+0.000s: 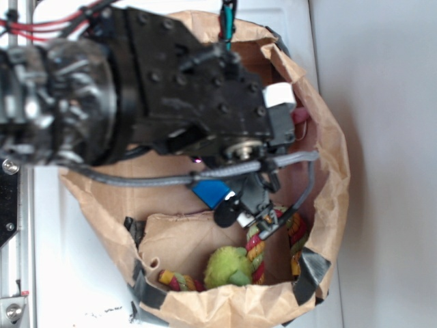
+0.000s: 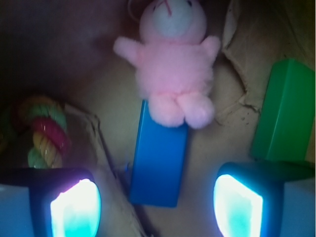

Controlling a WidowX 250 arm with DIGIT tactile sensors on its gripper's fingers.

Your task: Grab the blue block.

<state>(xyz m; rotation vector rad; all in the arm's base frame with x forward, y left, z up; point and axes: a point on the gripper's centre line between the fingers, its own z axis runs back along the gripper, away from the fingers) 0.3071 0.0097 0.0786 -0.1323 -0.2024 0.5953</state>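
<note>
Glowing cyan at the bottom of the wrist frame, 2 fingertips of the claw stand wide apart, released and grasping nothing. Between them, in the lower centre of the frame, lies the blue block, flat on brown paper and running lengthwise up the picture. Its lower end sits in the gap between the tips without touching either. Its upper end is covered by the feet of a pink plush bunny, which fills the upper centre. A green block lies at the right edge, well apart from the blue one, its lower end just behind the right fingertip. A multicoloured rope toy sits at the left, beside a crumpled paper fold.

From the exterior view, the black arm fills the upper left and reaches down into a brown paper bag resting on a white bench. A patch of blue block shows at the centre, beneath the arm. A yellow-green fuzzy toy and the rope toy lie at the bag's bottom edge.
</note>
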